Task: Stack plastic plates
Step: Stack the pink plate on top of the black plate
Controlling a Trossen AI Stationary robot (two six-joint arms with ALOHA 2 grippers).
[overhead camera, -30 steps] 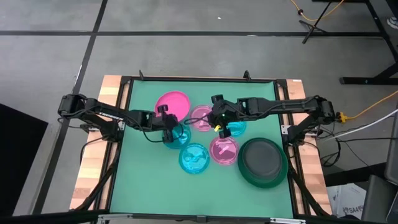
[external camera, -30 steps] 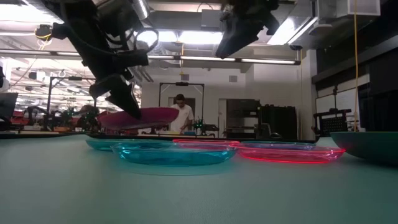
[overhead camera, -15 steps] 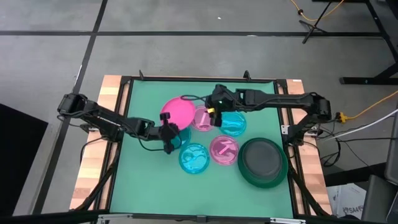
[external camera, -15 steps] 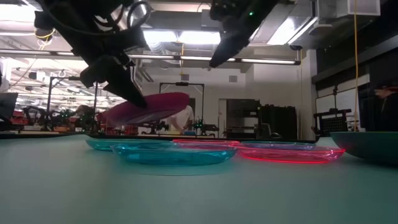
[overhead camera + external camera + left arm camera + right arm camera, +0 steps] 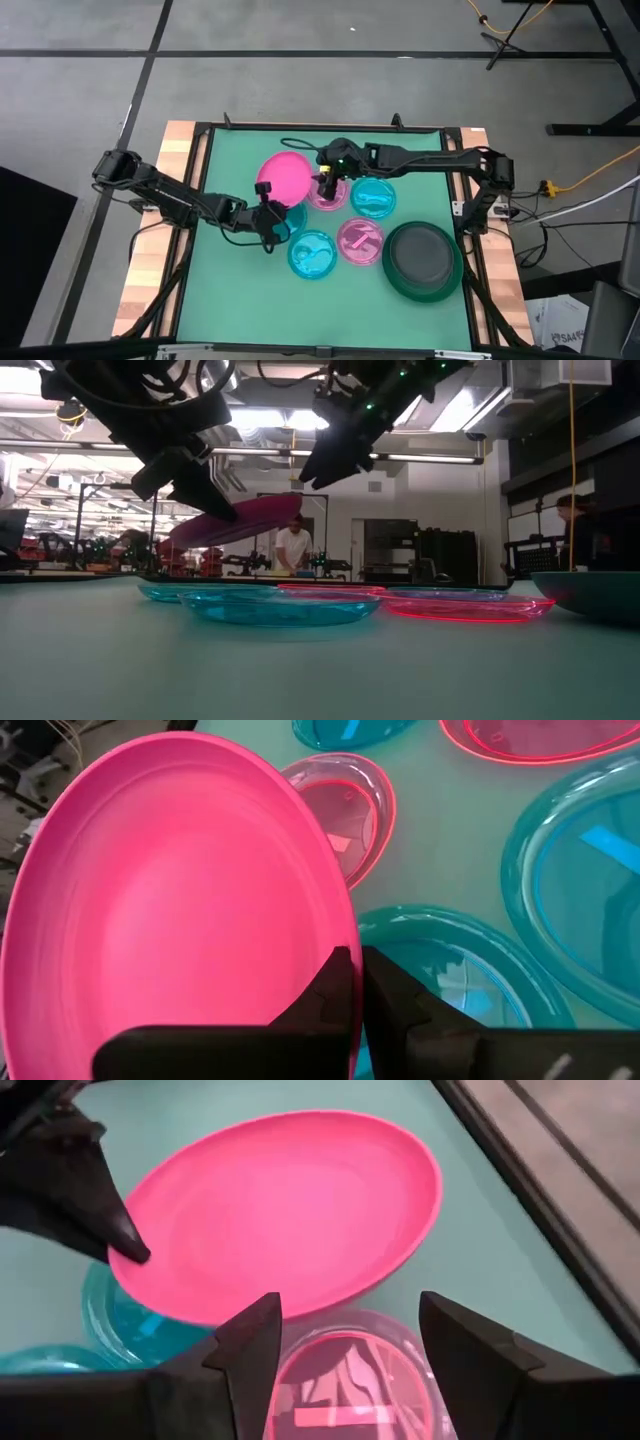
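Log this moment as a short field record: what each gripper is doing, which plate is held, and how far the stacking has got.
left gripper: shut on the hot pink plate, holding it tilted off the table
right gripper: open, above a small pink plate, beside the lifted one
stacked so far: dark grey plate inside green plate
loose on table: small cyan and pink plates

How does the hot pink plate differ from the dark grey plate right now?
The hot pink plate is opaque bright pink; the dark grey plate is dull grey. The hot pink plate is lifted and tilted, pinched at its rim by the left gripper; the dark grey plate lies flat, untouched. The dark grey plate sits nested in the large dark green plate; the hot pink plate is nested in nothing. Both are round.
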